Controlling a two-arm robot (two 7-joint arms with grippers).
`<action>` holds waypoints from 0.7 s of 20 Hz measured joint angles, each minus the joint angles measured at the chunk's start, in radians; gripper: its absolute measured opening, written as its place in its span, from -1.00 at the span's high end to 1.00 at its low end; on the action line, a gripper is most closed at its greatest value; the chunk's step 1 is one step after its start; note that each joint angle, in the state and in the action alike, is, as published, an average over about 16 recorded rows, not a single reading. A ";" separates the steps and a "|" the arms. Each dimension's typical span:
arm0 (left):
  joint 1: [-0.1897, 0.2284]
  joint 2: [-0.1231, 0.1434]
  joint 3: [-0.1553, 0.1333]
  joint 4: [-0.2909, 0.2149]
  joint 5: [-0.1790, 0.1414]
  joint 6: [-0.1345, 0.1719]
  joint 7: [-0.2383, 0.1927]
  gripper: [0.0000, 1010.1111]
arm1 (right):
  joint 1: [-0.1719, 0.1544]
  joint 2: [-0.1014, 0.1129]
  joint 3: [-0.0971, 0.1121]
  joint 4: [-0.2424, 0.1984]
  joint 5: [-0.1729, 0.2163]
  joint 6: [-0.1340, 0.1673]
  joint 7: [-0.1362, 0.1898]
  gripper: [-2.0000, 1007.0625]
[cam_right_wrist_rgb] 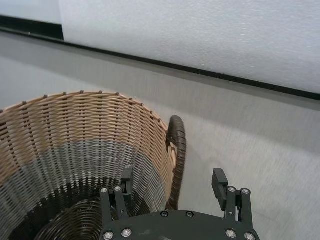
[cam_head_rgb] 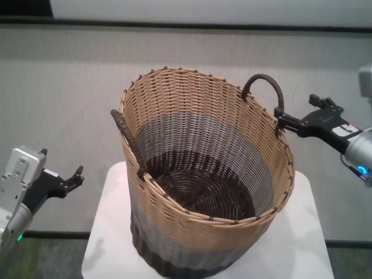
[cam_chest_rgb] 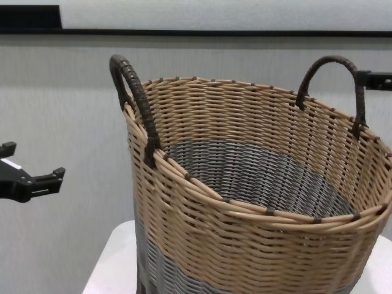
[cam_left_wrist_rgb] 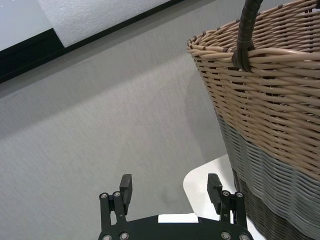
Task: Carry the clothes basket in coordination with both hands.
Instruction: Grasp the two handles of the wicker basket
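The basket [cam_head_rgb: 203,186] stands on a small white counter [cam_head_rgb: 102,244] right in front of the robot, filling most of its top and leaning a little, and nothing lies inside it that I can see. Its two dark loop handles rise from the rim, one on each side. Nearest me, low on the left, the left claw [cam_head_rgb: 72,179] hangs well clear of the basket's wall, down around the level of the grey band, with its jaws standing wide and nothing between them; the left handle [cam_head_rgb: 125,132] is up above it and off to the side. Farther back on the other side, the right claw [cam_head_rgb: 283,122] is up at rim height, just beside the foot of the right handle [cam_head_rgb: 264,88]. From its own wrist the jaws look spread wide, with the handle standing ahead and between their lines, not yet gripped. To my eye the arms are badly out of step: one is almost on its handle, the other is nowhere near. If the right side closed and lifted alone, the basket would likely tip toward the left and slide off that small counter, which leaves little margin at the edges. The handles are stiff, rounded wicker, so a slim claw closing off-centre could roll off the loop. The left claw also risks nudging the wall on its way up and shoving the whole basket sideways.
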 joint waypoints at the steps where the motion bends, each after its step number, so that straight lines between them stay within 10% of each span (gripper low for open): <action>1: 0.000 0.000 0.000 0.000 0.000 0.000 0.000 -0.98 | 0.014 -0.009 -0.007 0.009 -0.007 0.007 0.002 -0.99; 14: 0.000 0.000 0.000 0.000 0.000 0.000 0.000 -0.98 | 0.163 -0.095 -0.066 0.135 -0.093 0.062 0.032 -0.99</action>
